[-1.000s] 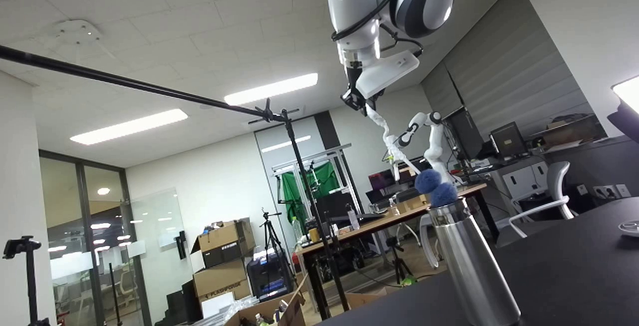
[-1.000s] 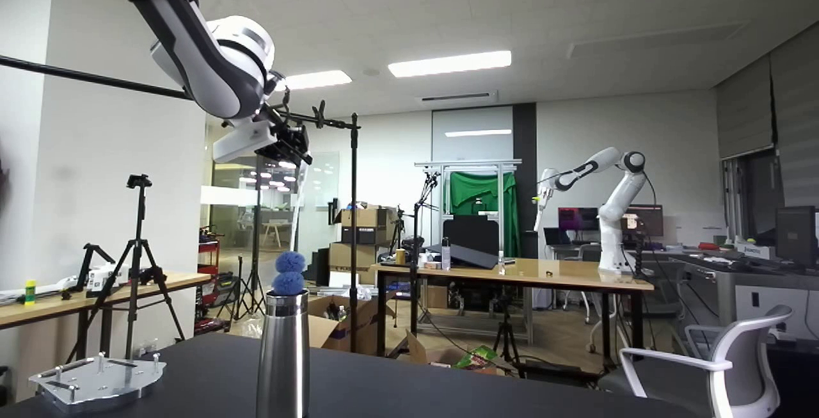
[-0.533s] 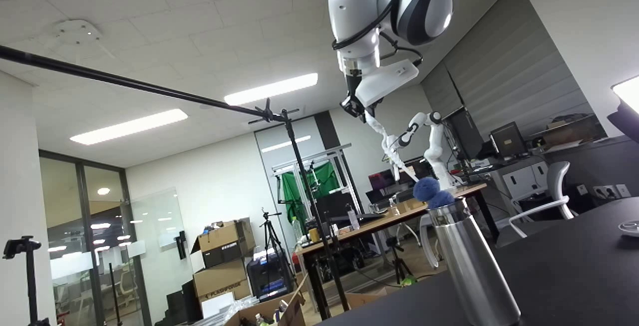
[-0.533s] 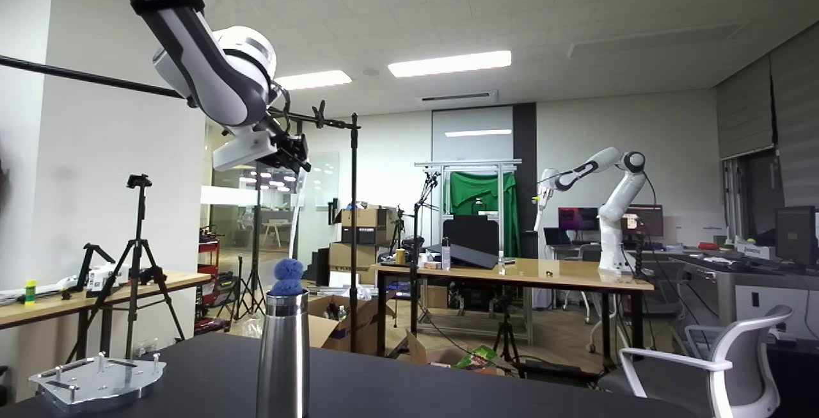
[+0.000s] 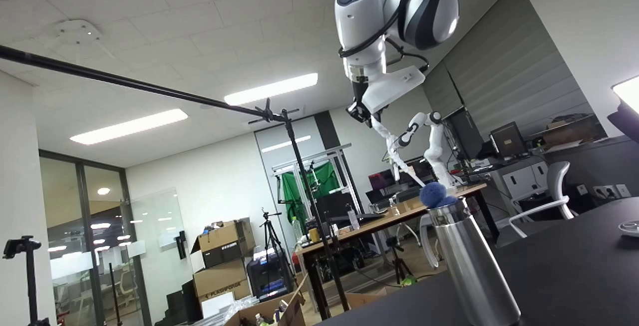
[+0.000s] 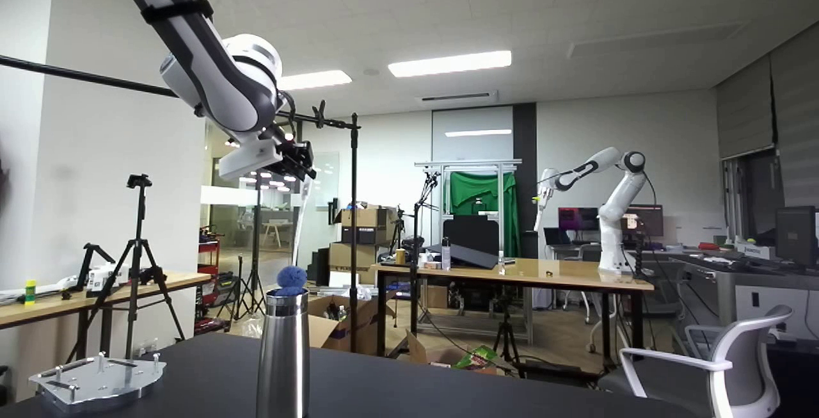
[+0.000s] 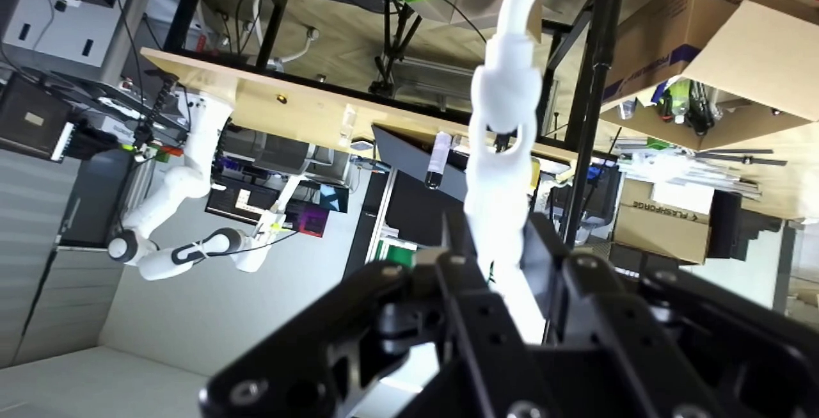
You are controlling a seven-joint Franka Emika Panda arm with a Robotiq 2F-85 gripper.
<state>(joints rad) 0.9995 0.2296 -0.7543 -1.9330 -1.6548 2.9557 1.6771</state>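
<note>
Gripping white stick (image 7: 500, 181) | steel bottle (image 6: 283, 360) — lower blue ball (image 6: 291, 290) partly inside

Robotics lab (background arm (image 6: 622, 195), tripod (image 6: 135, 253))

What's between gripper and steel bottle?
A white wand with blue balls at its lower end, reaching from the gripper to the steel bottle in both exterior views.
</note>
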